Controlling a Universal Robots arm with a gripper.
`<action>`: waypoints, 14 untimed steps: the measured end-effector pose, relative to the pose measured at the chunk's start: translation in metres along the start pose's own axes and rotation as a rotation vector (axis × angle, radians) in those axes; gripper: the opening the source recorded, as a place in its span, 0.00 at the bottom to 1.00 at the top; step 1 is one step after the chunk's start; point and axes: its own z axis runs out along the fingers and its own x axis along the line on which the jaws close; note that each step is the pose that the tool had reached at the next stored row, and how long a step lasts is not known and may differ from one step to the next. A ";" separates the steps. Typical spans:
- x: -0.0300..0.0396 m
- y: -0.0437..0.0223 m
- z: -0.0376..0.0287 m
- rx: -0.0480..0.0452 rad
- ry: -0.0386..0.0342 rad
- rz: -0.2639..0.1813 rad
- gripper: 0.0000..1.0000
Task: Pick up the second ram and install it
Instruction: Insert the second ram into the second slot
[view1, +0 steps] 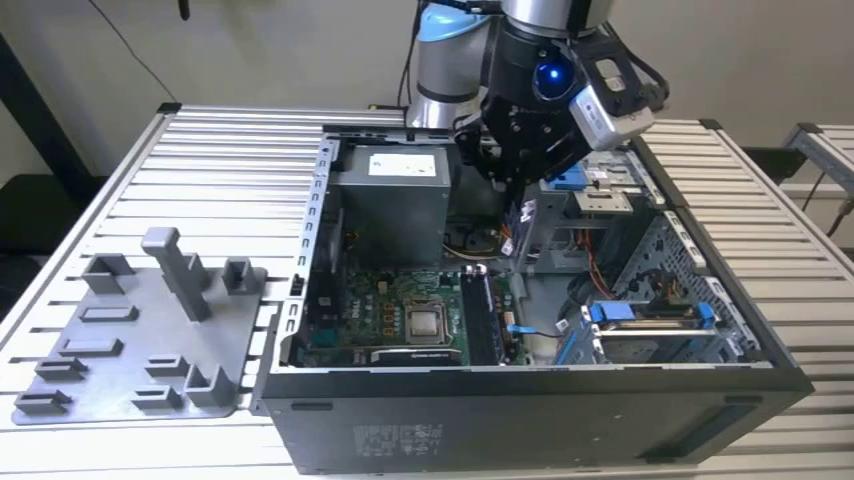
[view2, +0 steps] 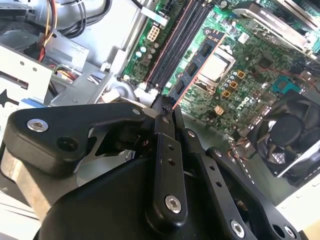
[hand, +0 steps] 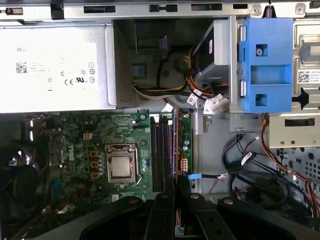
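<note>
Well, the one gripper (view2: 162, 107) is clamped on a single stick, the second ram (view2: 196, 64). It hangs over the dark memory slots (hand: 161, 150) of the one open computer case (view1: 534, 410). Inside sit one grey power supply (hand: 55, 70) and one processor socket (hand: 121, 166). One grey fixture tray (view1: 120, 350) lies beside the case, at the exterior view's left.

Claw (view1: 510, 186) over open computer case (view1: 534, 425), second ram (view1: 522, 226) hanging beneath.
</note>
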 end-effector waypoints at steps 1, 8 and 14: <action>0.0000 0.0000 0.0010 -0.0001 0.0000 0.000 0.14; 0.0002 0.0001 0.0082 0.0000 0.0001 0.000 0.14; 0.0004 0.0001 0.0123 0.0002 0.0001 0.000 0.14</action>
